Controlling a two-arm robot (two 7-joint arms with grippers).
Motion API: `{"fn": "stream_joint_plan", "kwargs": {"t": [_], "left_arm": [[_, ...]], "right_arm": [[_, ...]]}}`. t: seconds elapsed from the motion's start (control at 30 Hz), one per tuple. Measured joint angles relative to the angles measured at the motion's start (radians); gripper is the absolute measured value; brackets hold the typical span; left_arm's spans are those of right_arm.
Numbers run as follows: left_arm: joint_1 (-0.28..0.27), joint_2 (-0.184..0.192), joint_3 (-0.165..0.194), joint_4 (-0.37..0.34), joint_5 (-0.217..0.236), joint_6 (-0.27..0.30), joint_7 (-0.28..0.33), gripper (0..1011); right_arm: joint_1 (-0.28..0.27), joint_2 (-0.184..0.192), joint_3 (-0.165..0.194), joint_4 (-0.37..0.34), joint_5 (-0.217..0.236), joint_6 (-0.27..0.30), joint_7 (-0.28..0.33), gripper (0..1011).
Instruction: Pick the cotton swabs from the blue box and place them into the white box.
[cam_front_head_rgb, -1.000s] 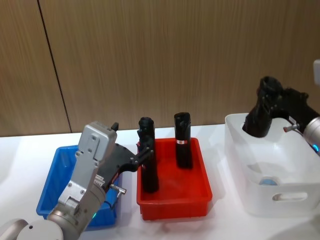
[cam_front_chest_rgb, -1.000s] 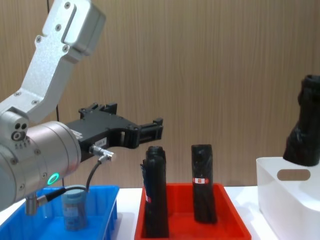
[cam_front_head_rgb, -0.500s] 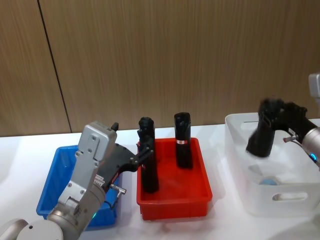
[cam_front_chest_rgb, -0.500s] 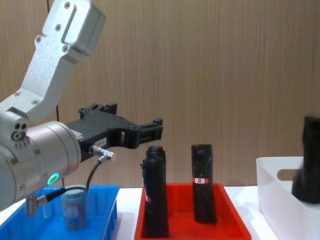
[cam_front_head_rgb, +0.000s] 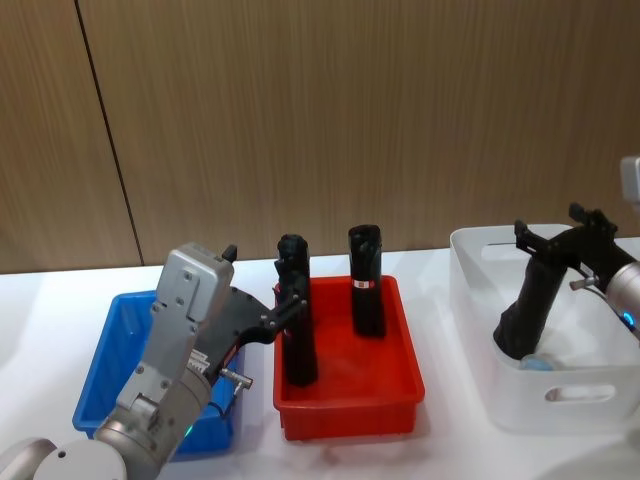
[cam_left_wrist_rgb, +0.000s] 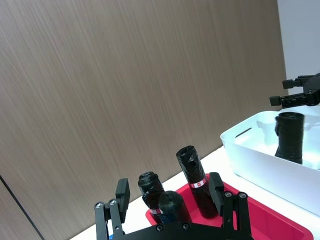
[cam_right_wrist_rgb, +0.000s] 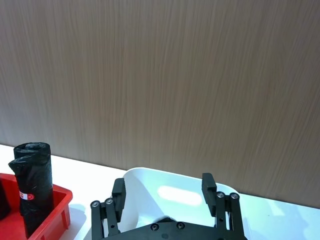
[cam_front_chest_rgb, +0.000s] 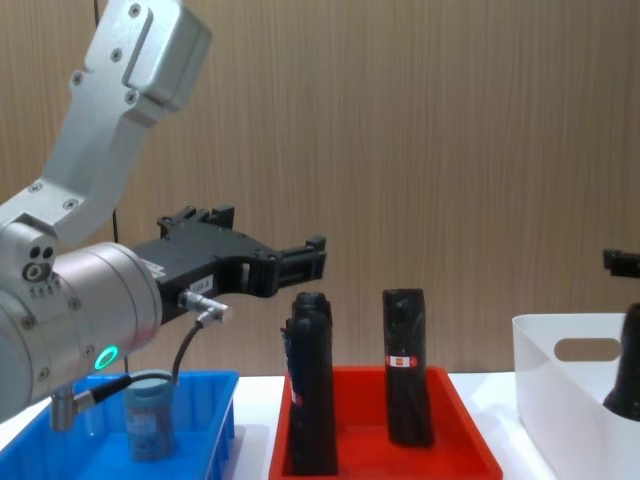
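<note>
One tub of cotton swabs (cam_front_chest_rgb: 148, 415) stands in the blue box (cam_front_head_rgb: 108, 352), behind my left arm. Another grey-blue lid of cotton swabs (cam_front_head_rgb: 540, 363) lies at the bottom of the white box (cam_front_head_rgb: 560, 402). My left gripper (cam_front_head_rgb: 288, 305) hangs open and empty between the blue box and the red tray, its fingers (cam_left_wrist_rgb: 122, 192) spread wide. Above the white box my right gripper (cam_front_head_rgb: 548, 228) is open, just over a black roll (cam_front_head_rgb: 528, 312) that leans inside the box. Its fingers (cam_right_wrist_rgb: 118, 191) show apart with nothing between them.
A red tray (cam_front_head_rgb: 350, 410) sits between the two boxes with black rolls (cam_front_head_rgb: 366, 280) standing in it, the nearest one (cam_front_head_rgb: 298, 325) right by my left gripper. A wood-panel wall closes the back. Bare white table lies in front.
My right gripper came down with the black roll into the white box and let it go; the roll now leans there. The left arm has not moved.
</note>
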Motion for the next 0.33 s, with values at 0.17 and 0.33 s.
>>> {"fn": "stream_joint_plan", "kwargs": {"t": [0.17, 0.33], "left_arm": [[0.000, 0.000, 0.000, 0.000, 0.000, 0.000, 0.000, 1004], [0.000, 0.000, 0.000, 0.000, 0.000, 0.000, 0.000, 1004]], "right_arm": [[0.001, 0.000, 0.001, 0.007, 0.001, -0.005, -0.001, 1002], [0.002, 0.000, 0.002, 0.010, 0.002, -0.008, -0.001, 1002]]}}
